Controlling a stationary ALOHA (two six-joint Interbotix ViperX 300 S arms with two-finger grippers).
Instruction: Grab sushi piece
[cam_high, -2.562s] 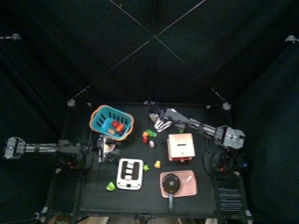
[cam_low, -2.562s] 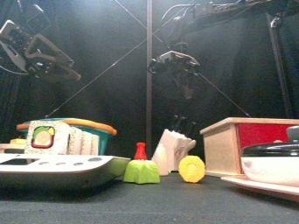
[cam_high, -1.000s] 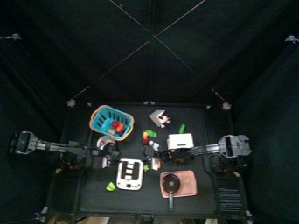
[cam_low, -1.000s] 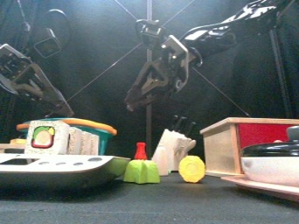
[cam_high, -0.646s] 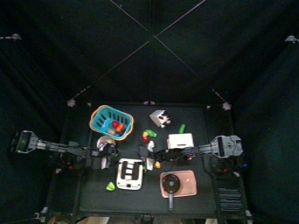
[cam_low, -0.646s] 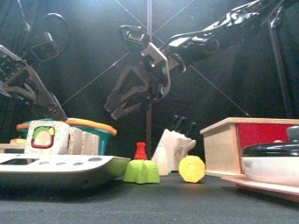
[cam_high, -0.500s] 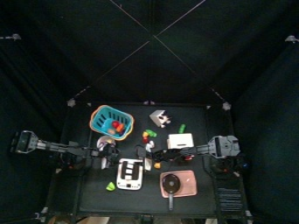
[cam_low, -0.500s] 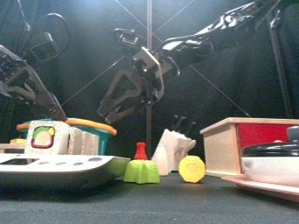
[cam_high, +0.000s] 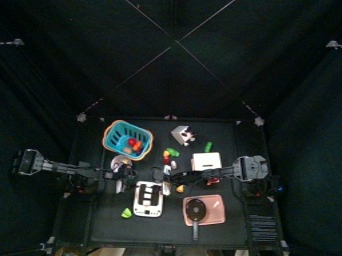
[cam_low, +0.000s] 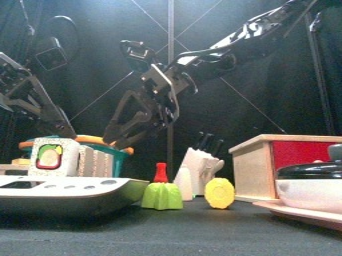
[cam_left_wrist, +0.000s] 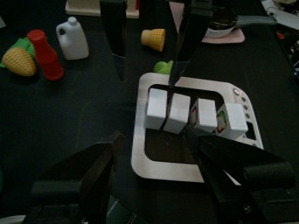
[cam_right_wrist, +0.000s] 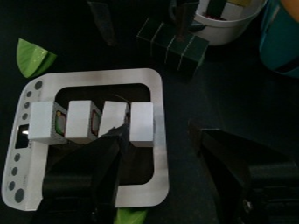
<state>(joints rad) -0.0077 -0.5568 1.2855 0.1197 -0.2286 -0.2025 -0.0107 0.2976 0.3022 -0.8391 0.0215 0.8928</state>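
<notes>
White rice blocks, four of them, stand in a row in the well of the white tray (cam_right_wrist: 82, 166) that sits toward the front of the bench (cam_high: 230, 235); these are the sushi pieces (cam_right_wrist: 96, 121), and they lie side by side, touching or nearly so. The right pincer (cam_right_wrist: 163, 166) hangs over this tray with its jaws apart, one jaw over the tray's inner edge and the other off to the side over bare bench. From the left wrist view the same row (cam_left_wrist: 197, 117) shows, with the right arm's two thin black fingers (cam_left_wrist: 184, 48) pointing down at the near end of it.

The step in hand looks like the final approach, and none of the pieces is held yet. To do it well, the right arm would best single out an end piece, since the middle ones leave no room for a jaw on either side. The jaws should straddle that block across its narrow faces, come down straight and close gently, as rice-shaped pieces may tip or drag a neighbour along.

The left pincer (cam_left_wrist: 158, 188), its jaws also spread, waits above the tray's other side and need not move.
</notes>
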